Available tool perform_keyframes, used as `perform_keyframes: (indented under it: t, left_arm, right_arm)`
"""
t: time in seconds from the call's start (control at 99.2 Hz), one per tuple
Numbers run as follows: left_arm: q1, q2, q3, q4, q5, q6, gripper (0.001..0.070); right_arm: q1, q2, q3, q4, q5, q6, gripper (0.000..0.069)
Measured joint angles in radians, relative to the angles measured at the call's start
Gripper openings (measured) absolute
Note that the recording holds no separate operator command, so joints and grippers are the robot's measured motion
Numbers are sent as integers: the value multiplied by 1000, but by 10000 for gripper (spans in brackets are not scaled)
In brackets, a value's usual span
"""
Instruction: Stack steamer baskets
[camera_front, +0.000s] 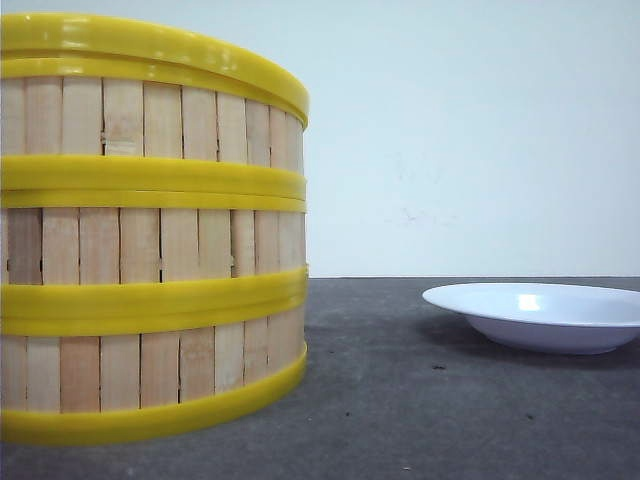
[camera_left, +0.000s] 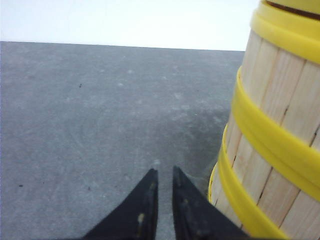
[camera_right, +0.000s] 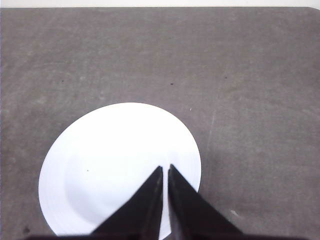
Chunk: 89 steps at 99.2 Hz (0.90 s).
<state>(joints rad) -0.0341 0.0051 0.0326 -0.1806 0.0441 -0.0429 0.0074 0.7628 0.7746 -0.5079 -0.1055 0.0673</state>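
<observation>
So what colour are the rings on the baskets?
Glossy yellow rings on the baskets, clearest in the front view.

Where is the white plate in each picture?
Front view: the white plate sits on the right side, on the dark table.
Left wrist view: not in it; only the stack of steamer baskets and the table show.
Right wrist view: the plate lies low and left of the middle, under the right gripper.
Shared landmark: the dark grey table.

The baskets (camera_front: 150, 230) have pale matt wood slats and glossy yellow plastic rings. The plate (camera_front: 545, 315) is smooth, glossy white. The table (camera_front: 420, 410) is matt grey.
</observation>
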Motion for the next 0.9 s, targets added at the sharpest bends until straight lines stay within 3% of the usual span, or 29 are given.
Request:
perform_keyframes:
  t: [0.403, 0.494, 0.716, 0.897]
  left_arm:
    - [0, 0, 0, 0, 0, 0, 26]
    - [0, 0, 0, 0, 0, 0, 26]
    - [0, 0, 0, 0, 0, 0, 26]
    - [0, 0, 0, 0, 0, 0, 26]
  right_arm:
    - [7, -5, 0, 1, 1, 0, 10]
    - [7, -44, -34, 57, 10, 0, 10]
    - [7, -277, -294, 389, 44, 0, 10]
    - [7, -505, -536, 417, 47, 0, 10]
